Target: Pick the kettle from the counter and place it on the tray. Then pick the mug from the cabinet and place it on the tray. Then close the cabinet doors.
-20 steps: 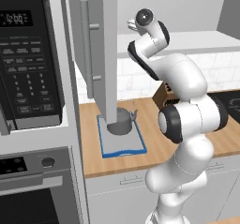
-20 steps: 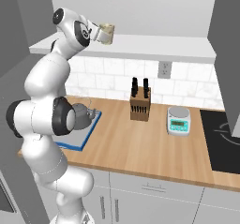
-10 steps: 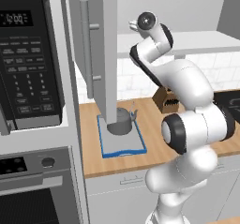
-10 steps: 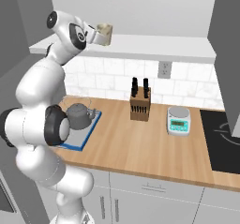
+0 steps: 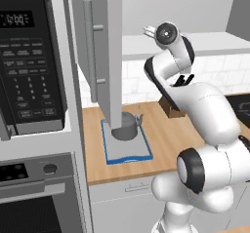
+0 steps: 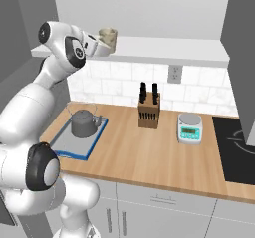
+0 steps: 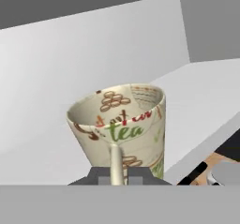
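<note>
The beige mug (image 6: 107, 39) with green "tea" print is held up in front of the cabinet's white shelf (image 6: 169, 49). My gripper (image 6: 101, 46) is shut on it. In the hand view the mug (image 7: 123, 121) tilts, its thin handle pinched between my gripper's (image 7: 117, 175) tips. The dark grey kettle (image 6: 83, 123) stands on the blue-rimmed tray (image 6: 63, 143) at the counter's (image 6: 144, 152) left end. From the left, an open cabinet door (image 5: 97, 51) hangs in front of the kettle (image 5: 130, 127) and tray (image 5: 132, 154), hiding part of both.
A knife block (image 6: 149, 111) and a small kitchen scale (image 6: 190, 127) stand at the back of the counter. A black cooktop (image 6: 238, 150) lies at the right. The other open door (image 6: 242, 58) hangs at the right. A microwave (image 5: 29, 66) and oven (image 5: 34, 198) are at the left.
The hand with the mug has come a little lower and away from the cabinet shelf. The elbow has swung out. Kettle and tray have not moved.
</note>
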